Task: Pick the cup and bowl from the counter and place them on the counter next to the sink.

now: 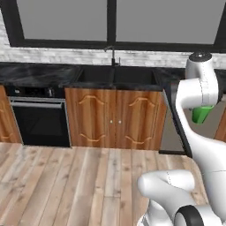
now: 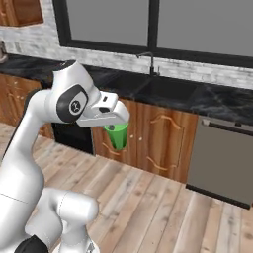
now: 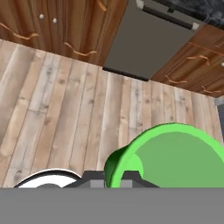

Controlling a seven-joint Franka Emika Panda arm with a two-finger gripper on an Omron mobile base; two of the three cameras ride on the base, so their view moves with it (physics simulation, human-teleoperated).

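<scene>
One cup (image 2: pixel 118 135), small and bright green, hangs from my gripper (image 2: pixel 116 129), whose jaws are closed tight on the cup's rim. I am carrying it in the air above the wooden floor (image 1: pixel 66 181), out in front of the cabinets (image 1: pixel 114 117), not yet over any worktop. In the hand view the cup fills the lower right, its open mouth facing the camera, with floorboards and a grey dishwasher front (image 3: pixel 144 39) beyond it.

What matters for the next move is where the drop spot lies from my hand. The black sink (image 2: pixel 168 89) sits ahead and higher than the cup, set into the glossy black counter (image 2: pixel 222 104) under the window. In the right base view the sink lies up and to the right of the cup, with the dark faucet (image 2: pixel 149 62) behind it. Free counter beside the sink lies to either side. I judge the cup must travel forward and upward to clear the counter edge before I lower it. The cup hangs roughly upright, mouth up, so I expect no turning is needed. I cannot find the bowl from here.
</scene>
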